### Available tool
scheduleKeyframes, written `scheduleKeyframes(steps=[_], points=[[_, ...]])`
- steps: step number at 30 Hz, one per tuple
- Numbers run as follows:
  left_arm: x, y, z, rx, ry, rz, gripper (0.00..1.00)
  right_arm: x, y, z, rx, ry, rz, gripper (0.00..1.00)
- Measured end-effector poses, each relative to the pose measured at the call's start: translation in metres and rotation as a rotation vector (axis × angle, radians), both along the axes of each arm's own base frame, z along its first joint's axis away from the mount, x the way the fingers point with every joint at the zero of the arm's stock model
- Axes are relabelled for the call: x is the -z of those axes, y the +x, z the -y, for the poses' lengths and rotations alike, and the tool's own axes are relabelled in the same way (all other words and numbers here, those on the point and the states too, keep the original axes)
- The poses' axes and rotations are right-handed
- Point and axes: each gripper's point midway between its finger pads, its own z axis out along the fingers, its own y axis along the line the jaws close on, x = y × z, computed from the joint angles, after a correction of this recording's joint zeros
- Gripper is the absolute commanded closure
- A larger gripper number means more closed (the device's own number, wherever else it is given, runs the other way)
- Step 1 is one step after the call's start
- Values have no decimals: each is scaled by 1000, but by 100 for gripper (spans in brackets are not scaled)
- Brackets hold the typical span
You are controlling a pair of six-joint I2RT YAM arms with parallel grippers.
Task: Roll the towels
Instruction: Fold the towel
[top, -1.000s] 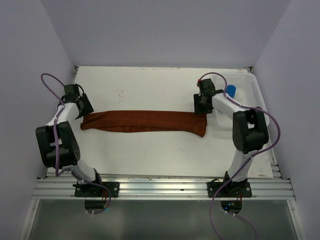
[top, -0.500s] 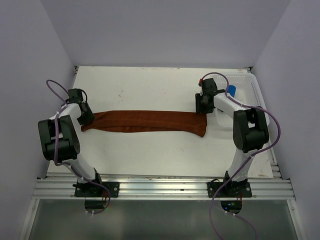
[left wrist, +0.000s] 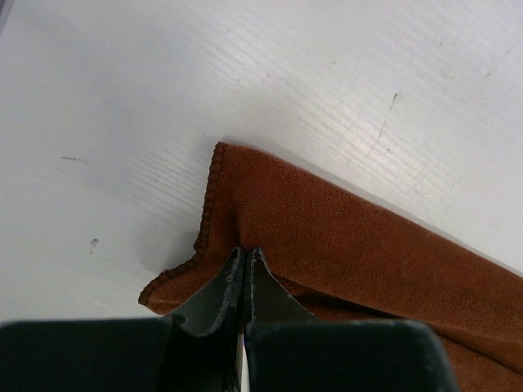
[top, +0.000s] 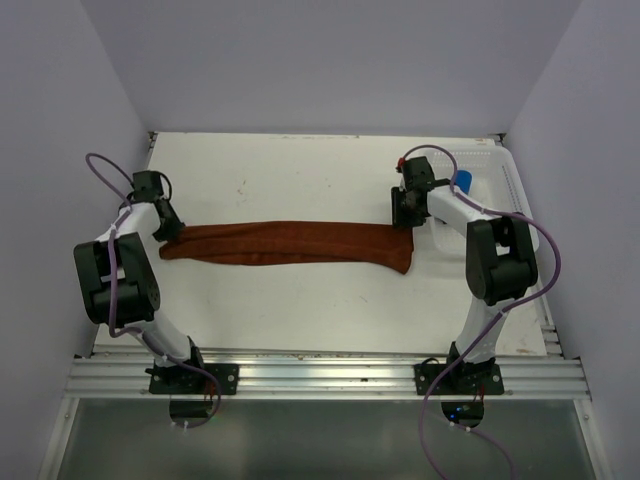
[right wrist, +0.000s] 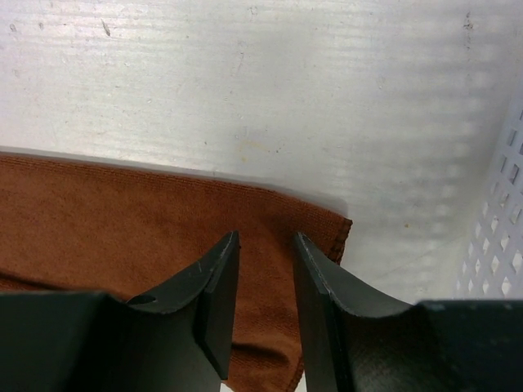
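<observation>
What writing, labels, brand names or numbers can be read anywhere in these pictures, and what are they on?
None can be read.
The rust-brown towel, the white table and the mesh basket carry no print in any view.
The two arms show no legible label from above; the left gripper and right gripper are plain black up close.
The dark specks on the table are marks, not letters.

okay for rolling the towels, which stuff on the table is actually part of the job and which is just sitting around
Part of the job:
- rust-brown towel, stretched flat across the table
- blue towel, in the basket
- left pincer, shut on the brown towel's left end
- right pincer, jaws apart over its right end

Just sitting around:
- white mesh basket, at the table's right edge
</observation>
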Motion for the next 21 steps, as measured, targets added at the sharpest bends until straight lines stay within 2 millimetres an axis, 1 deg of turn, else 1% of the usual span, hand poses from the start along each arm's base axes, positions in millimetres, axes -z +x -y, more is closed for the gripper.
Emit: scheduleKeyframes(steps=[7,13,15,17,21], points=[[-22,15,-4,1,14,59,100,0,0,1,1,0,0,64],[-49,34,-7,7,25,133,100,0,0,1,2,-1,0,61],[-56,39,-7,10,27,153,98,0,0,1,-1,-2,1,61],[-60,41,-7,11,28,162,99,0,1,1,-1,-3,1,60],[-61,41,-6,15,27,163,100,-4,6,0,0,1,14,60]])
